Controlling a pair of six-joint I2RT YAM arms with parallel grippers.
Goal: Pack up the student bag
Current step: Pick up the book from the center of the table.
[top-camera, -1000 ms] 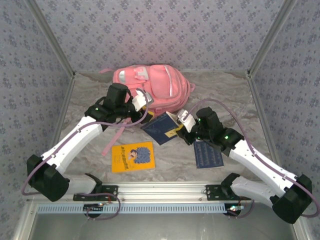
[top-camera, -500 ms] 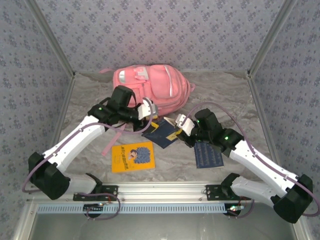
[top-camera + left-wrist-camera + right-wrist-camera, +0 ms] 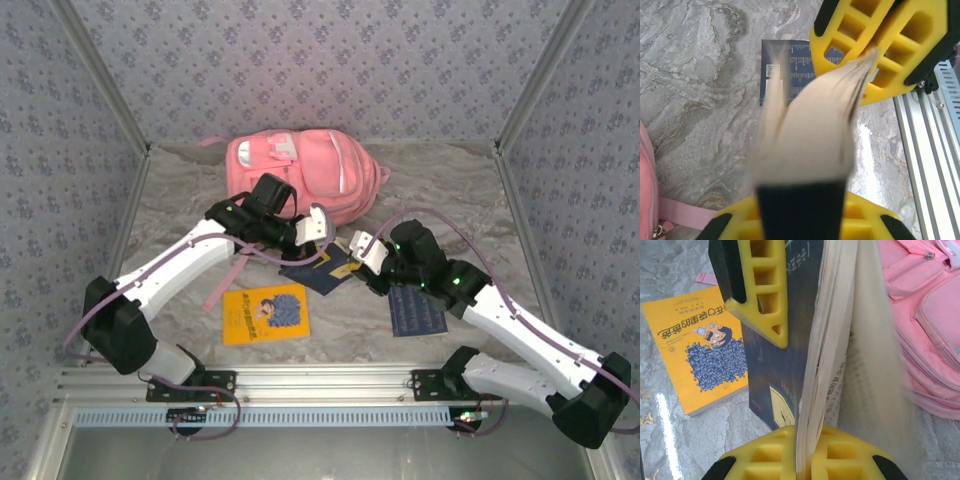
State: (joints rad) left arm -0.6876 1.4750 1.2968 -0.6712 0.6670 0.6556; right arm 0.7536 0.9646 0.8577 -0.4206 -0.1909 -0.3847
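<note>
The student bag [image 3: 300, 172] is a pink backpack lying at the back of the table, also at the right in the right wrist view [image 3: 932, 315]. In front of it a dark blue book [image 3: 322, 266] is held up between both grippers. My left gripper [image 3: 318, 230] is shut on its dark cover edge [image 3: 801, 210], with the pages [image 3: 815, 125] fanning out above. My right gripper [image 3: 361, 248] is shut on a sheaf of its pages [image 3: 825, 390]. One left finger [image 3: 762, 290] presses the blue cover [image 3: 780, 370].
An orange picture book [image 3: 265, 313] lies flat near the front, left of the held book. A dark blue booklet [image 3: 415, 309] lies under the right arm. A pink strap [image 3: 222, 285] trails from the bag under the left arm. Patterned walls enclose three sides.
My left arm swung right from the bag's front to the book and its gripper closed on the cover. The right gripper kept its hold and shifted slightly toward the front.
</note>
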